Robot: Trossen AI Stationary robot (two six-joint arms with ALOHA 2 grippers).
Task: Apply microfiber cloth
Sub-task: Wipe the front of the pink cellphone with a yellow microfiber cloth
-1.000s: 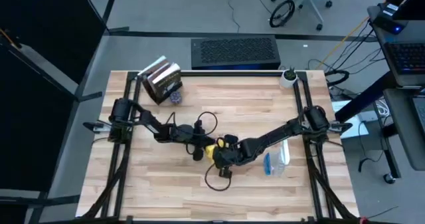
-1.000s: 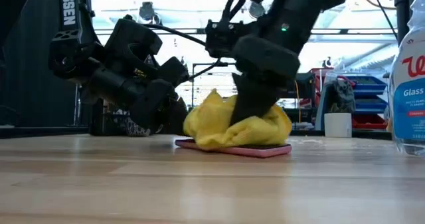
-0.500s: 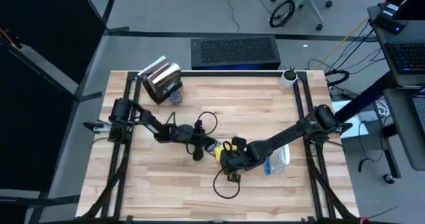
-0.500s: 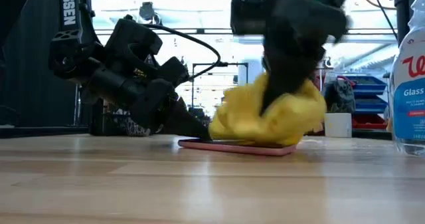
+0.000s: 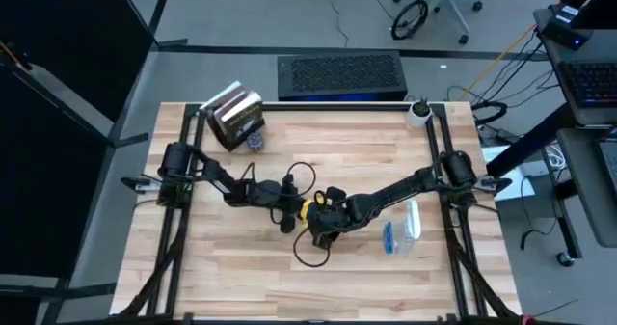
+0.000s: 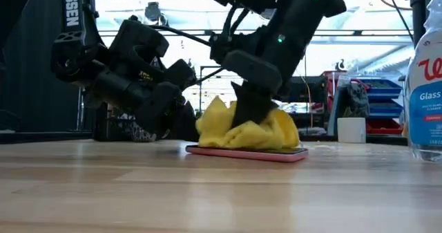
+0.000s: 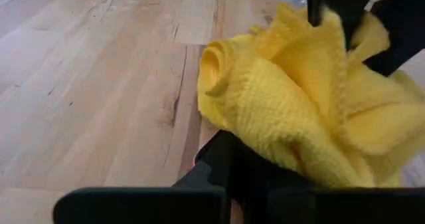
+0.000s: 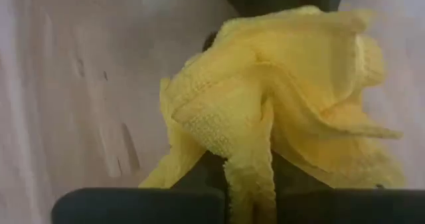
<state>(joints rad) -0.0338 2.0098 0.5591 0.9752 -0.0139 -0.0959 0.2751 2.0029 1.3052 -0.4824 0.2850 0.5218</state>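
The right gripper (image 6: 250,112) has its jaws clamped on a bunched-up yellow microfiber cloth (image 6: 247,131), pinching the folds from above, and the cloth sits pressed onto the dark face of a smartphone (image 6: 246,152) in a pink case that lies flat on the wooden table (image 6: 207,191), near the middle. In the right wrist view the cloth (image 8: 279,111) fills the space between that arm's own fingers, its folds fanning out past them. The left gripper (image 6: 181,119) sits low just beside the phone's end, on the side away from the spray bottle; whether its jaws are apart or together cannot be told, though in the left wrist view a dark fingertip lies at the phone's edge, right under the cloth (image 7: 299,111). From above, the two grippers meet at the table's centre, the right arm (image 5: 395,195) reaching in long and low from its base at the right edge, the left arm (image 5: 227,185) stretched in from the left edge. A clear spray bottle (image 5: 410,226) with blue liquid lies on the table near the right arm, well apart from the cloth; its label shows at the edge of the low view (image 6: 425,88). A stack of books (image 5: 234,116) stands at the far left corner, and a white cup (image 5: 417,113) at the far right corner.
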